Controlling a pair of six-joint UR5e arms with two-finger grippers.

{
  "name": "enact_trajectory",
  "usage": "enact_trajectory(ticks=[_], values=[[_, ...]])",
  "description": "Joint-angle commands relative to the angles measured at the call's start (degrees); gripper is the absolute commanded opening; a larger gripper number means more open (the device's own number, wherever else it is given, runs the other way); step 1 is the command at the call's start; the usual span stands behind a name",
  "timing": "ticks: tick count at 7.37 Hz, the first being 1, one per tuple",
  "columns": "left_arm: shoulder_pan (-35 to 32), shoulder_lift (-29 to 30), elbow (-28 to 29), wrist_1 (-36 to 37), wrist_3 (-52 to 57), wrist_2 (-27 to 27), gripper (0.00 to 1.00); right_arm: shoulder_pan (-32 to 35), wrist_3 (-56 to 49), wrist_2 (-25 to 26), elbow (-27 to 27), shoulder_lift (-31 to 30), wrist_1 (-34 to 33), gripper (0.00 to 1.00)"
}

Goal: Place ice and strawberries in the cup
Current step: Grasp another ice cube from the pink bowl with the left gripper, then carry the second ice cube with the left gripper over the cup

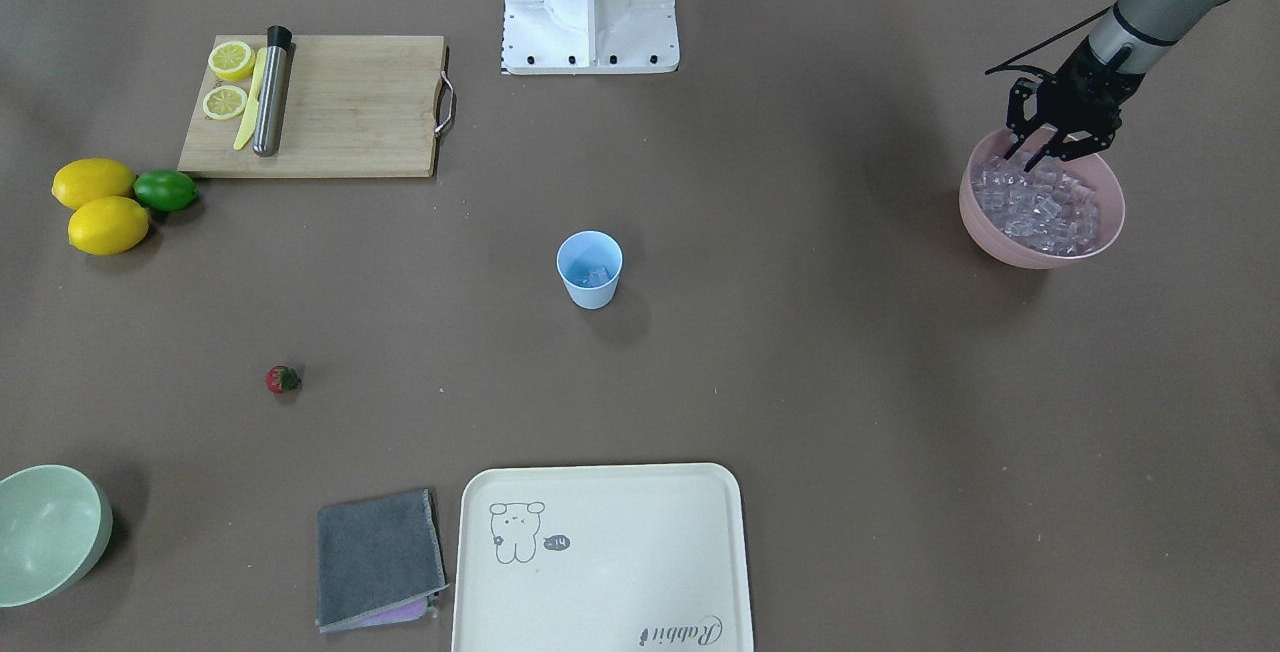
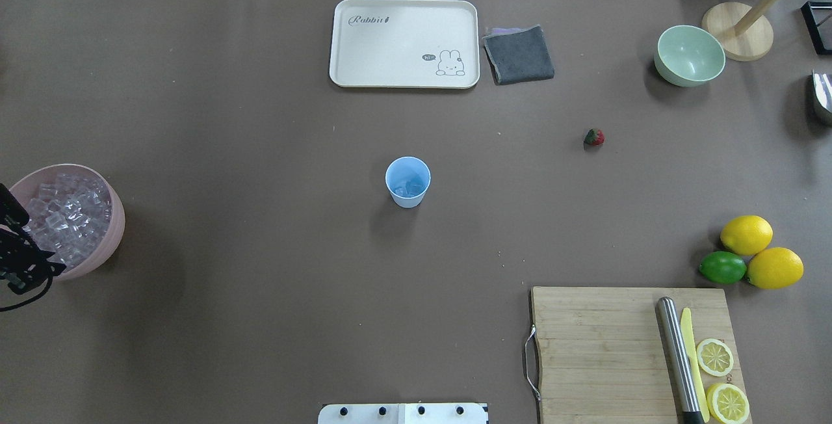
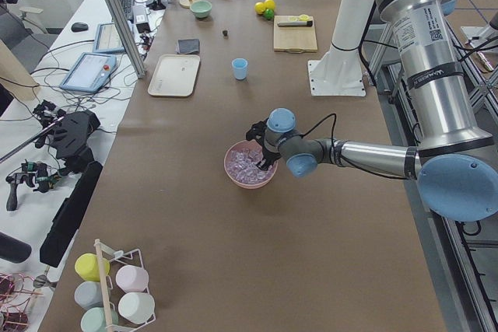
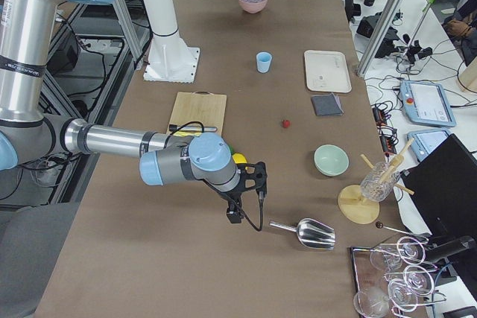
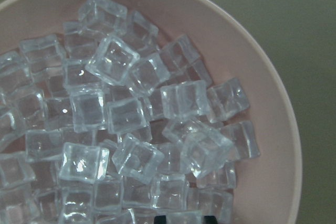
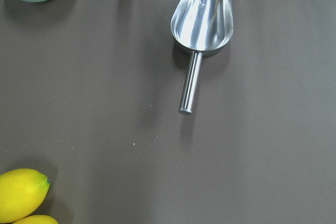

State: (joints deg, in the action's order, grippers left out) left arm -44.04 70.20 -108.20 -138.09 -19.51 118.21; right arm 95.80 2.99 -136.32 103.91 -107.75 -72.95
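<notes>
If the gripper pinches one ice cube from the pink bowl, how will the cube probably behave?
The ice cubes look glossy and smooth-faced, so one may well slip out of a pinch. They lie loosely heaped in the pink bowl, so neighbours will likely shift when touched. Each cube is small, so probably light.

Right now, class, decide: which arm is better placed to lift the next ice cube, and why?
The left. The left gripper has closed on the ice in the pink bowl; the right gripper is at the table's far end, near the metal scoop.
</notes>
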Motion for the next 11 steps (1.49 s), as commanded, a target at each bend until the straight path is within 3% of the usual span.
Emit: enact_trajectory(ticks=[1,3,4,8,9,11], values=[[-0.77,0.28,-0.60,-0.42,-0.09,1.13,0.00,0.00,0.00,0.00,0.07,0.00,0.00,1.00],[-6.54,3.08,-0.70,-0.16,-0.09,9.46,0.00,0.00,0.00,0.00,-0.02,0.35,-0.09,1.00],[-7.80,5.10,-0.61,0.02,-0.52,10.37,0.00,0.00,0.09,0.00,-0.02,0.35,-0.09,1.00],[-6.59,26.42,0.01,-0.07,-37.98,9.67,0.00,-0.26,0.09,0.00,-0.02,0.53,-0.09,1.00],[-3.45,31.26,0.53,-0.07,-45.02,9.24,0.00,-0.26,0.26,0.00,-0.02,0.62,-0.09,1.00],[6.80,39.28,3.25,0.63,-53.24,-4.58,0.00,-0.44,0.35,0.09,-0.11,0.70,-0.09,1.00]])
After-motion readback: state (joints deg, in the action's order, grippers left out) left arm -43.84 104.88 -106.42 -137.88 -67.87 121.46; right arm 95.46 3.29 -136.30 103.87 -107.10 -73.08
